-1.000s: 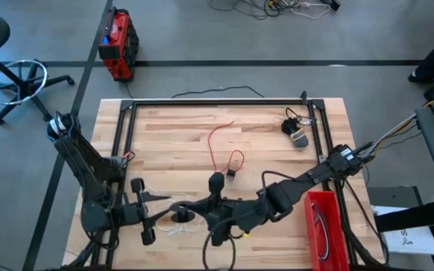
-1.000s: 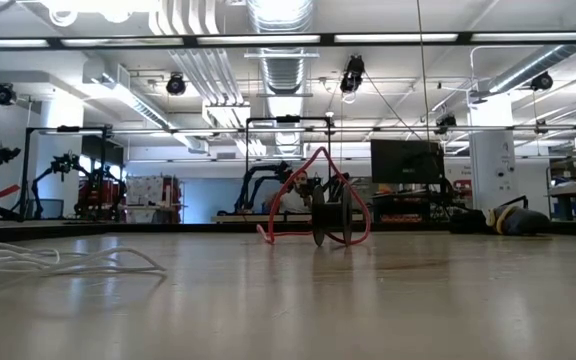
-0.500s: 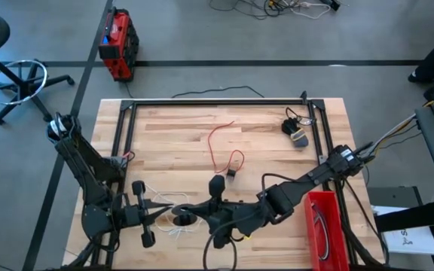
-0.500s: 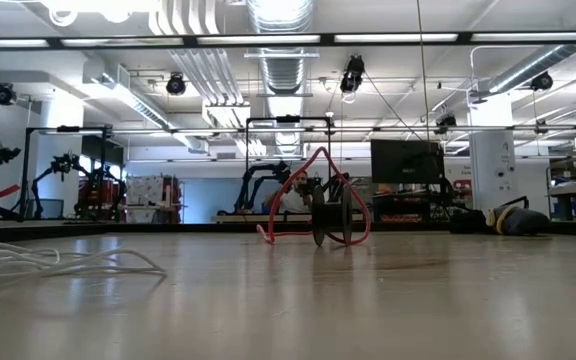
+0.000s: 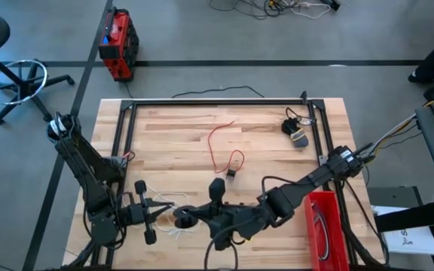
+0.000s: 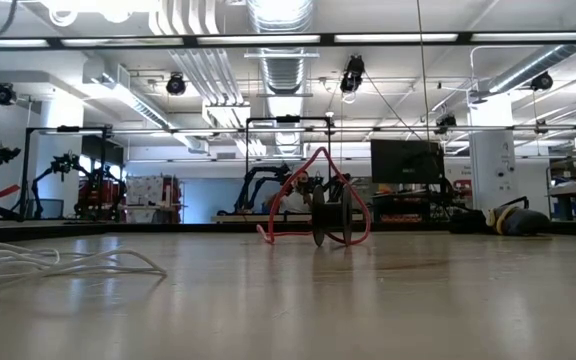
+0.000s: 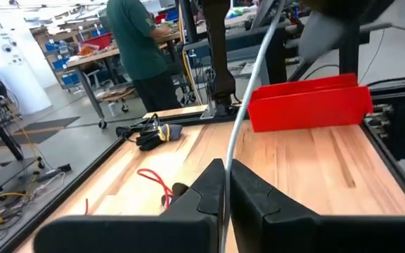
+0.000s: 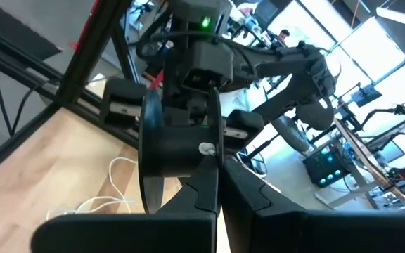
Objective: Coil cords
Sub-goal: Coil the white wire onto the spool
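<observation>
The white cord [image 5: 176, 231] lies in loose loops on the wooden table near the front edge, and shows in the low view [image 6: 68, 262] too. My left gripper [image 5: 169, 211] is shut on a strand of it. Right beside it, my right gripper [image 5: 193, 219] is shut on a black spool [image 8: 178, 144], at whose hub a white cord end [image 8: 206, 149] sits. The red cord [image 5: 218, 144] with its small black spool rests mid-table. A bundled black cord [image 5: 296, 129] lies at the far right. My left gripper pinches a single strand of the white cord [image 7: 228, 165] between its two fingers, coming level from the table's left. The strand runs from the fingertips in a gentle curve, nearly taut, toward the spool. My right gripper pinches the black spool by its lower rim [image 8: 201, 169], fingers level from the table's right; the spool stands on edge well above the table.
A red bin [image 5: 324, 226] stands at the near right corner. A black metal frame [image 5: 217, 102] runs around the table's far and side edges. The far half of the board has free room. A person [image 7: 136, 42] stands in the room beyond.
My left gripper has shifted a little toward the table's near edge and toward the spool, still shut on the white cord. The right gripper and spool stay almost in place.
</observation>
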